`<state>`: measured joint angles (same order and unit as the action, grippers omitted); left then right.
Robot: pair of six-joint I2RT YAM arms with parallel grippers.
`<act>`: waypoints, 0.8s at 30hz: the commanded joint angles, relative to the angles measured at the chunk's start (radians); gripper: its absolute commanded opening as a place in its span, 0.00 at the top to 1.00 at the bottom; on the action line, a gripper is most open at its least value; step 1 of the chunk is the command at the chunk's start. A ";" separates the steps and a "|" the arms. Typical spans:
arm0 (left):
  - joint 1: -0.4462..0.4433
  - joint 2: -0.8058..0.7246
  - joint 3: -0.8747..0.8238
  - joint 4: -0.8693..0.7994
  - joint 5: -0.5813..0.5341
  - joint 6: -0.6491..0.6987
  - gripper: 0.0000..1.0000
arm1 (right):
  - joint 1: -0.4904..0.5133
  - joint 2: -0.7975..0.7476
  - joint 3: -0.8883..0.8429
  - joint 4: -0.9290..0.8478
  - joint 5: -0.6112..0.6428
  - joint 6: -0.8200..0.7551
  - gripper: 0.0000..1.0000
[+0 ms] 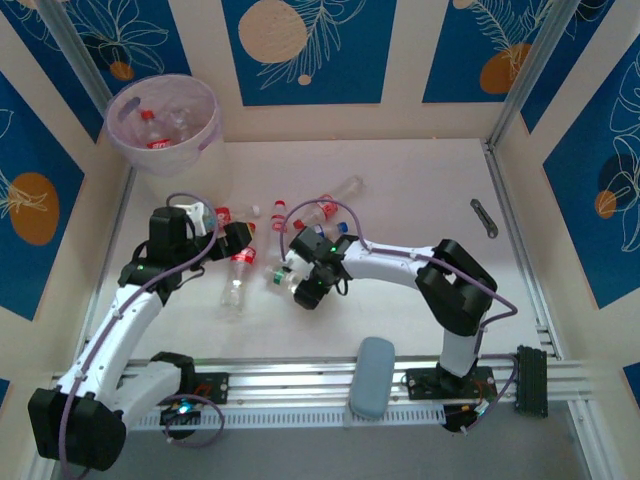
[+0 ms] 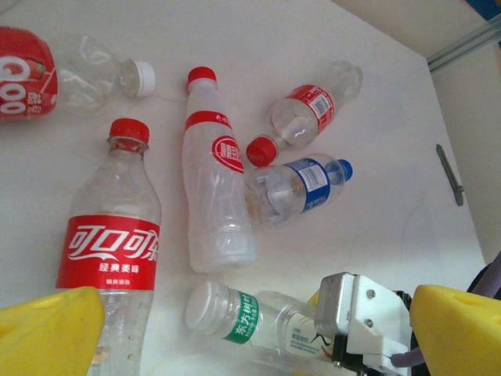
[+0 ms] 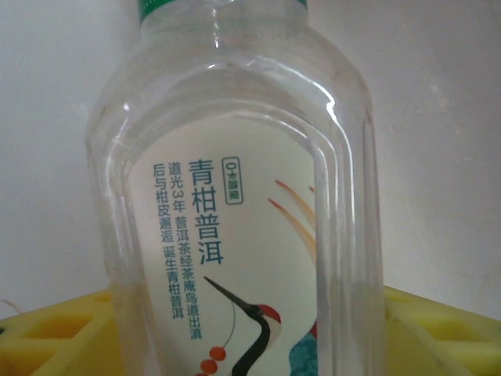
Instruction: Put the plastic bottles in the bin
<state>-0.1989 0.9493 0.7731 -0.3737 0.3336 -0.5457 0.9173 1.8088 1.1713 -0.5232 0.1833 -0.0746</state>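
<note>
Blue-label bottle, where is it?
In the left wrist view, the blue-label bottle lies on its side, just right of the slim oval-label bottle and below the small red-label bottle.

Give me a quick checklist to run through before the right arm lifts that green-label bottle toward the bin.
1. Green-label bottle sits inside the right end effector: ok.
2. Grip closed firmly on it: cannot tell.
3. Left end effector open and empty: ok.
4. Bin upright with room inside: ok.
5. Straight route to the bin free: probably not ok; the left arm lies in between.
</note>
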 commanded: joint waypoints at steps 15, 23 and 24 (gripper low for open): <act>-0.070 0.056 -0.140 0.478 0.232 -0.407 0.00 | -0.096 -0.415 -0.192 0.115 -0.048 0.252 0.42; -0.188 0.208 -0.205 0.795 0.216 -0.587 0.02 | -0.092 -0.515 -0.297 0.313 -0.087 0.329 0.43; -0.197 0.220 -0.205 0.806 0.209 -0.593 0.03 | -0.087 -0.521 -0.302 0.326 -0.080 0.333 0.43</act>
<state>-0.3687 1.1484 0.5804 0.2920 0.5461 -1.0695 0.8196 1.3254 0.8814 -0.3000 0.1230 0.2150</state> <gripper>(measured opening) 0.977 0.575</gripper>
